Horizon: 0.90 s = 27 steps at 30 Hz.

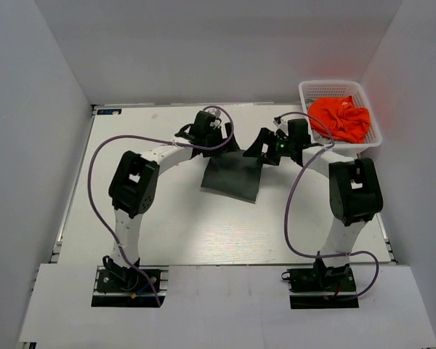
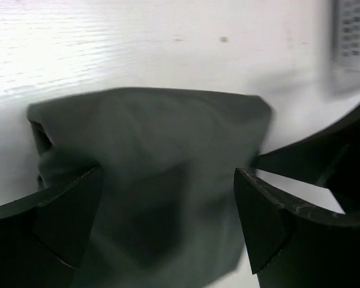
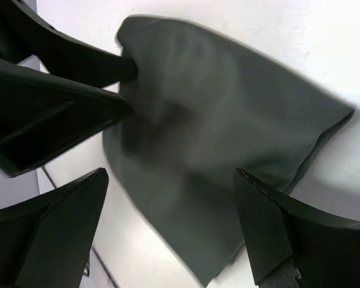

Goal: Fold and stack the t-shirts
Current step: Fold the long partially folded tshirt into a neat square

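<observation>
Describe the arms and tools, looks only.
Left arm and right arm: white links, black joint housings, black bases. A purple cable loops along each. Left tool and right tool: black, two wedge-shaped fingers. Green light at the right wrist.

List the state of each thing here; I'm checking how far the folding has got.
dark shirt: folded, lying on the table, not gripped
orange shirt: crumpled, unfolded, in the basket
basket: upright, holding the orange shirt
left gripper: fingers open, over dark shirt
right gripper: fingers open, over dark shirt
</observation>
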{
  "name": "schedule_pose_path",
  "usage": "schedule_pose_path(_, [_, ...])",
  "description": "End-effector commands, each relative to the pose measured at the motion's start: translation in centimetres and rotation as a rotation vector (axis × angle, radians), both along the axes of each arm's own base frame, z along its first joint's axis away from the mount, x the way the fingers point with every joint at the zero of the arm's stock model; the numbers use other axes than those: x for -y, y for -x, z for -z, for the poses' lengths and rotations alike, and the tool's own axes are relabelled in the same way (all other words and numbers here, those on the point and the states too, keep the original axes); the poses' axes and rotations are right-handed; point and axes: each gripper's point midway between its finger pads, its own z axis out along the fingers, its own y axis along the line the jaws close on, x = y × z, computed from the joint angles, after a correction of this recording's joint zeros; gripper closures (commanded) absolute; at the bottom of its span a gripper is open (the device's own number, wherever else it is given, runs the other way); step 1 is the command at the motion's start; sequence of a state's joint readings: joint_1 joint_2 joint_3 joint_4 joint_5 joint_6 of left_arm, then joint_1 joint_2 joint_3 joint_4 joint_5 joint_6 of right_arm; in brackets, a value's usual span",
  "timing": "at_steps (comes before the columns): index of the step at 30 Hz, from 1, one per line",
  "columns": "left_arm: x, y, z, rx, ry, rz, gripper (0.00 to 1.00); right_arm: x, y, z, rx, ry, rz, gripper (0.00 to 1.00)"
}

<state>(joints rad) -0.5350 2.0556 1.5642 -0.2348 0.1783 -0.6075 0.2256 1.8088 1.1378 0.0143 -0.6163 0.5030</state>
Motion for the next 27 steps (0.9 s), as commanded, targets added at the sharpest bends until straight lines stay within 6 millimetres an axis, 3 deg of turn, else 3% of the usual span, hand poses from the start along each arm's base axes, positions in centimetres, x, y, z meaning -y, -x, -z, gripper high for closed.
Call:
schedule_pose_path(1, [-0.5,-1.9,2.1,0.018,0.012,-0.004,0.00,-0.8,-3.7,-0.3,0.103,-0.076,0.040,0.10])
schedule_pose_path(6, [-2.2,-2.4,7.2,-0.088,-0.112,-0.048,0.00,-0.7,-5.0,3.2,0.044,-0.085,0.063,0.10])
schedule_pose_path(10, [-3.6,-1.9,8.4,-0.114,-0.147,-0.077,0.00,0.2,-4.8,5.6,0.019,0.003,0.093,0.10])
schedule_pose_path(12, [-3.7,-2.1,7.3,-0.089,-0.141,-0.085,0.00,0.8,-4.4,5.8,0.011,0.034,0.099,0.10])
schedule_pose_path(15, [-3.9,-2.8,4.3,-0.026,-0.140,-0.090,0.00,0.7,-4.6,3.4,0.079,0.053,0.079,0.10])
schedule_pose_path(16, [-3.7,-3.7,2.3,0.015,-0.133,-0.094,0.00,0.7,-4.1,3.1,0.060,0.069,0.071,0.10])
schedule_pose_path(17, [-3.7,-3.7,0.5,0.037,-0.131,-0.087,0.00,0.6,-4.1,0.4,0.123,0.071,0.062,0.10])
schedule_pose_path(18, [-3.5,-4.1,-1.5,0.066,-0.114,-0.089,0.00,0.3,-4.0,-1.0,0.165,0.072,0.030,0.10])
schedule_pose_path(19, [-3.6,-4.0,-2.8,0.091,-0.108,-0.085,0.00,-0.2,-2.8,-1.2,0.147,0.084,0.001,0.10])
schedule_pose_path(20, [-4.0,-4.0,-3.9,0.112,-0.110,-0.102,0.00,0.0,-2.1,-4.0,0.224,0.088,0.001,0.10])
schedule_pose_path(21, [-3.8,-3.2,-6.2,0.165,-0.089,-0.105,0.00,0.2,-1.2,-3.7,0.219,0.101,0.000,0.10])
schedule_pose_path(22, [-4.2,-3.0,-7.3,0.189,-0.083,-0.118,0.00,-0.3,-0.3,-5.4,0.264,0.094,-0.006,0.10])
schedule_pose_path(24, [-4.3,-1.4,-9.1,0.210,-0.047,-0.114,0.00,-0.4,1.5,-5.6,0.267,0.083,-0.013,0.10])
schedule_pose_path(25, [-3.8,-0.5,-9.4,0.208,-0.017,-0.076,0.00,-0.8,3.3,-5.1,0.244,0.068,-0.046,0.10])
schedule_pose_path(27, [-3.7,0.9,-8.6,0.190,0.012,-0.045,0.00,-1.7,4.6,-5.3,0.242,0.044,-0.076,0.10])
